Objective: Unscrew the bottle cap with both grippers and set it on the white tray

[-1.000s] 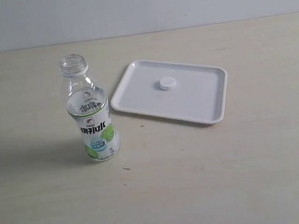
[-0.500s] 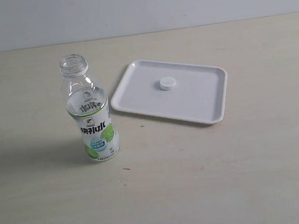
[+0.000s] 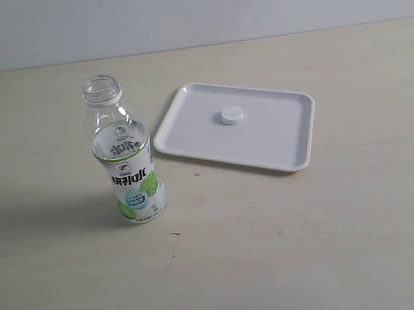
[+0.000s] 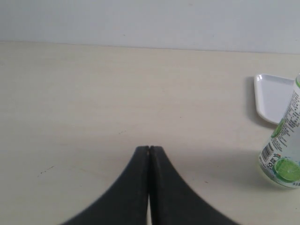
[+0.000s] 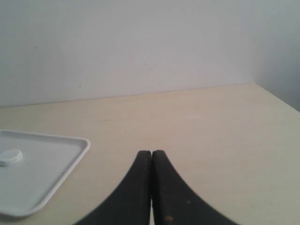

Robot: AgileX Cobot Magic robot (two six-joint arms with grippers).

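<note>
We see the cap (image 3: pixel 231 115) on the tray (image 3: pixel 279 144), upper centre, so the job looks done. The bottle (image 3: pixel 125 163) stands open at left on the bench (image 3: pixel 310 240). Left gripper (image 4: pixel 149 148) and right gripper (image 5: pixel 151 152): jaws pressed together, nothing left to hold.

Exterior camera is looking down on the table (image 3: pixel 289 249) from a raised position, framing bottle (image 3: pixel 125 159) and tray (image 3: pixel 264 138) whole. Left wrist camera is sitting low behind the left claw (image 4: pixel 149 149), facing the wall (image 4: pixel 140 18) and catching the bottle's base and one tray corner. Right wrist camera is looking low past the right claw (image 5: pixel 151 152), sharing tray and cap (image 5: pixel 10 157) with the exterior view.
</note>
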